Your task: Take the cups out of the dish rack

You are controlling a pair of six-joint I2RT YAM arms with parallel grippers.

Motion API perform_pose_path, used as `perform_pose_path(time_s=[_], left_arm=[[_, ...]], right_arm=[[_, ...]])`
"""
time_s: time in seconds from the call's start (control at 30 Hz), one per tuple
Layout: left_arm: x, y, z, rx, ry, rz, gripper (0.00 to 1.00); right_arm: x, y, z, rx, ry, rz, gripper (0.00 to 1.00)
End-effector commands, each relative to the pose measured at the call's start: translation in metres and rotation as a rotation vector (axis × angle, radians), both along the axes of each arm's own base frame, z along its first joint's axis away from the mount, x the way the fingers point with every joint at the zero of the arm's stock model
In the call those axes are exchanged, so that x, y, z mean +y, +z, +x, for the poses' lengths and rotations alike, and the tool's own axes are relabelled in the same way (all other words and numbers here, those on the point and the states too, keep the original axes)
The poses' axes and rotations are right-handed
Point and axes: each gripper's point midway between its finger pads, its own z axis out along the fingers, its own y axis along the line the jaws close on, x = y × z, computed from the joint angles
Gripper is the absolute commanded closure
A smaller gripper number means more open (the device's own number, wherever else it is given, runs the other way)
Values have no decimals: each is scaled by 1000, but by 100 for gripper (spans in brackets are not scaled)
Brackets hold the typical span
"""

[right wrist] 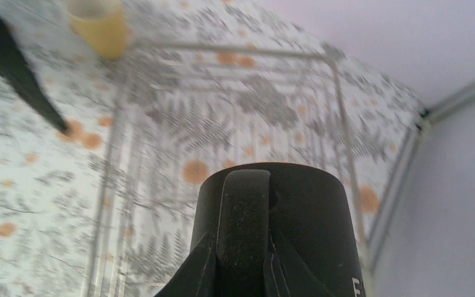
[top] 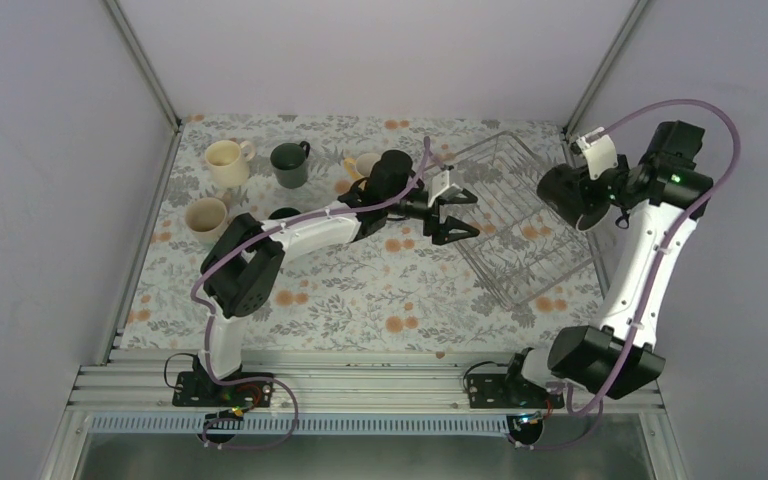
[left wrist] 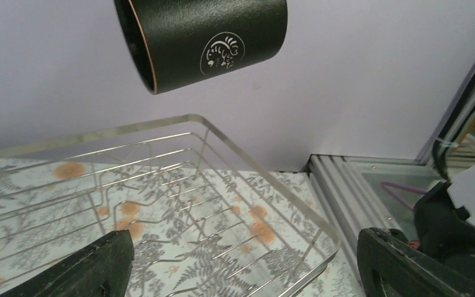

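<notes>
Here's the picture: the dish rack (top: 520, 240) looks bare, with nothing but wire and prongs in the top view and again from the left wrist, so the unloading appears nearly finished. Over on the left of the floral table (top: 360, 290), clear of the rack, stand a cream mug (top: 225, 163), a dark green mug (top: 289, 165) and a second pale mug (top: 205, 217). A yellow mug (top: 365, 165) peeks out behind the left arm, and a dark shape (top: 282, 213) beside that arm may be another cup, though it's too hidden to call. The one cup not yet down is the black mug (top: 560, 195), small white mark on its side, tipped over and hanging in the air above the rack's right edge. The right gripper (top: 595, 190) has it clamped, one finger running down the mug's wall in the wrist view. The left gripper (top: 465, 214) hovers at the rack's near-left side with its jaws spread wide and nothing between them. By my reading, what's left is simple: carry that black mug clear of the wire and set it on the table.
</notes>
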Motion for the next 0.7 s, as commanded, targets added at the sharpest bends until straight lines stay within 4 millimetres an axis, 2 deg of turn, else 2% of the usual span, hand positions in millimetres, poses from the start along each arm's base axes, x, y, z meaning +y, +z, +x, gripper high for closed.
perform_pose_path(time_s=[0.0,0.17,0.33,0.47,0.67], left_arm=[[-1,26,-16,28,-96,-76,10],[-3,44,-22,54,-149,-117,11],[-9,49,-25,79,-177,-135,11],[-15,43,-20,74,-171,-128,11],[-23,24,-12,67,-152,-92,12]], right_arm=[[53,29,-6,-116,203,206,97],[77,27,-7,-128,314,354,97],[98,23,-14,-129,406,479,97],[111,22,-20,-125,452,531,97],[123,24,-27,-124,488,575,97]])
